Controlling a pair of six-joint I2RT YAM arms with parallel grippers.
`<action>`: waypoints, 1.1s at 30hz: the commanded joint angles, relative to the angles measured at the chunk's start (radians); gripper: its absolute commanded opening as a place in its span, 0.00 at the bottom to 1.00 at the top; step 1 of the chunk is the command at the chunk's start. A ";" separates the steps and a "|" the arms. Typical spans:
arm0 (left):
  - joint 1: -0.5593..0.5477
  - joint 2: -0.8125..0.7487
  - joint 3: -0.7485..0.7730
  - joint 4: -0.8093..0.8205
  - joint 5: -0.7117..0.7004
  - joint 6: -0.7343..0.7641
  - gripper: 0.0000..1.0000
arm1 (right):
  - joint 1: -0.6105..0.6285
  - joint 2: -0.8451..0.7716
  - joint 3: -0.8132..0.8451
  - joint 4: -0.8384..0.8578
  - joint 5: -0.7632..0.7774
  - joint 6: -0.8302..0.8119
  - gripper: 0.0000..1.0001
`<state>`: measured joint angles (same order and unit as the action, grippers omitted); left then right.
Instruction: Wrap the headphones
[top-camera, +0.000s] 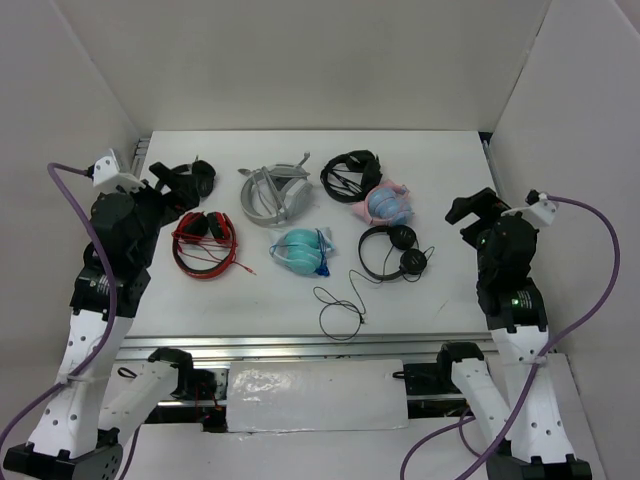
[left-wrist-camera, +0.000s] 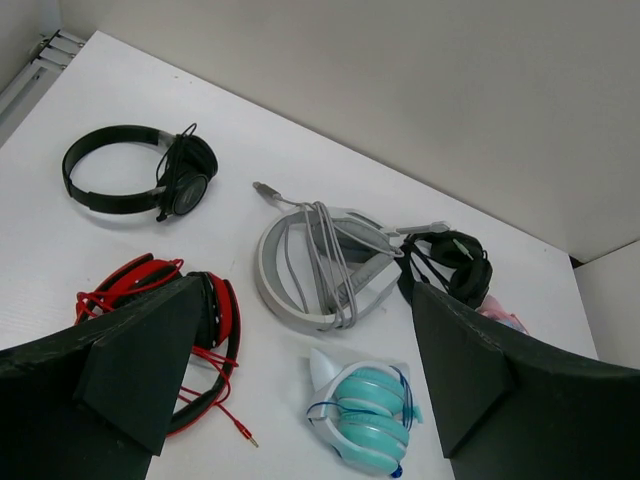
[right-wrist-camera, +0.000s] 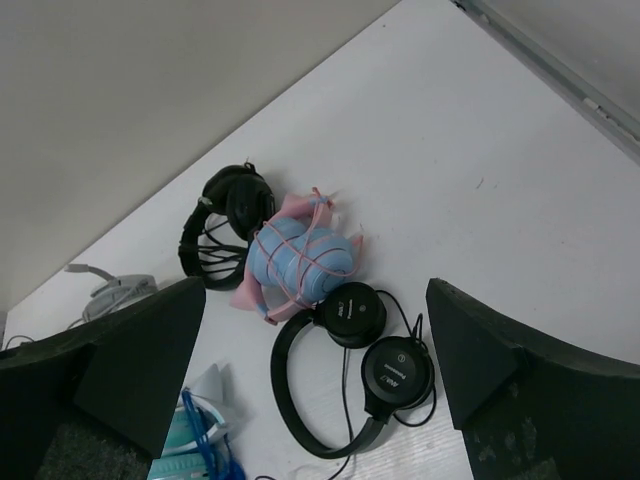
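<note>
The headphones (top-camera: 390, 252) lie flat on the white table, right of the middle: a thin black headband and two round earcups (right-wrist-camera: 397, 372). Their thin black cable (top-camera: 340, 316) trails loose toward the near edge and ends in a loop. My right gripper (top-camera: 470, 210) hovers open to their right; in the right wrist view the headphones (right-wrist-camera: 352, 313) show between and below its fingers (right-wrist-camera: 490, 370). My left gripper (top-camera: 172, 190) hangs open at the far left, above the table and away from them, with nothing between its fingers (left-wrist-camera: 140, 360).
Several other headsets lie around: a red-and-black pair (top-camera: 205, 240), a chunky black pair (left-wrist-camera: 135, 175), a grey pair (top-camera: 275, 195), a teal cat-ear pair (top-camera: 300, 250), a pink-and-blue bundle (right-wrist-camera: 298, 258) and a wrapped black pair (top-camera: 350, 175). White walls enclose the table (top-camera: 440, 160).
</note>
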<state>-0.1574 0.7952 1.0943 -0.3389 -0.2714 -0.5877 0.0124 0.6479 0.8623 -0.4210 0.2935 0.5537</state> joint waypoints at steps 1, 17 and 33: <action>0.006 -0.024 -0.005 0.026 0.020 -0.018 0.99 | -0.005 -0.019 0.044 -0.022 -0.017 0.003 1.00; 0.007 0.090 0.001 -0.017 0.127 0.002 0.99 | -0.005 0.195 -0.031 -0.176 -0.136 0.052 1.00; 0.005 0.122 -0.037 0.024 0.178 0.012 0.99 | 0.066 0.472 -0.238 0.007 -0.378 0.265 0.91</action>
<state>-0.1555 0.9077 1.0657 -0.3664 -0.1280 -0.6003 0.0483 1.0981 0.6266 -0.5266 -0.0303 0.7559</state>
